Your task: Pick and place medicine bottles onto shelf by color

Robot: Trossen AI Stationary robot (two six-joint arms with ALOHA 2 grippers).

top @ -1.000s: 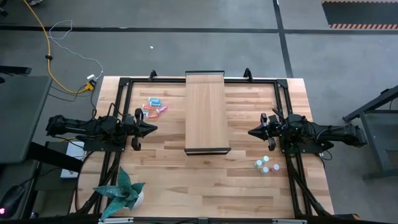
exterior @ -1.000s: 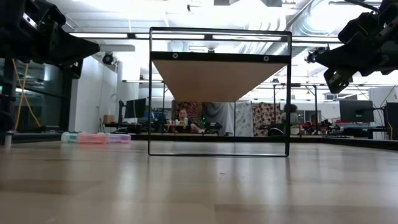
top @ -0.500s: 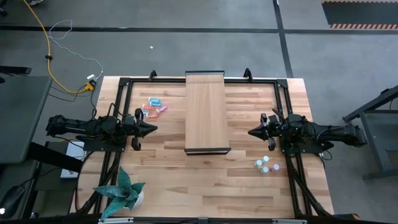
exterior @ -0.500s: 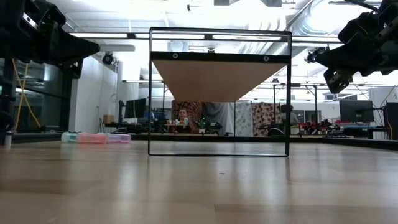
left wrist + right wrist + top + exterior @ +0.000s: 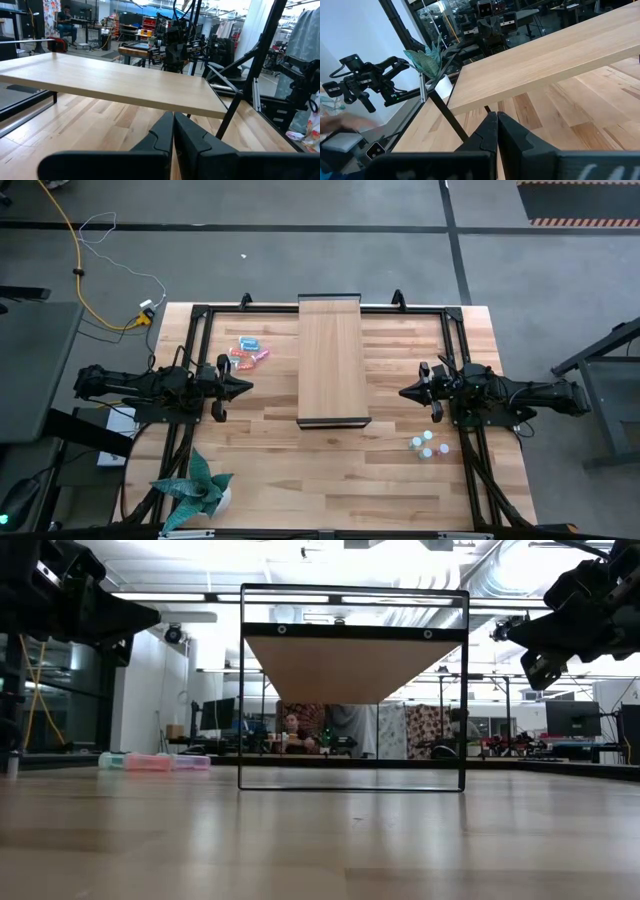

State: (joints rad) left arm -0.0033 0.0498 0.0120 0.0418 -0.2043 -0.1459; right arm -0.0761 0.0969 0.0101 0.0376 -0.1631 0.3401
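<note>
The shelf (image 5: 332,360) is a long raised light-wood board on a dark frame at the table's middle, also in the low view (image 5: 352,662). Pink, orange and teal medicine bottles (image 5: 246,353) lie on their sides in a cluster on the table at the far left, also in the low view (image 5: 152,761). Four bottles with white caps (image 5: 427,445) stand at the near right. My left gripper (image 5: 248,387) is shut and empty, left of the shelf above the table. My right gripper (image 5: 403,393) is shut and empty, right of the shelf.
A teal plant (image 5: 197,487) stands at the table's near left corner. A dark frame rail (image 5: 320,310) runs round the table top. A person sits in the room far behind the shelf (image 5: 291,730).
</note>
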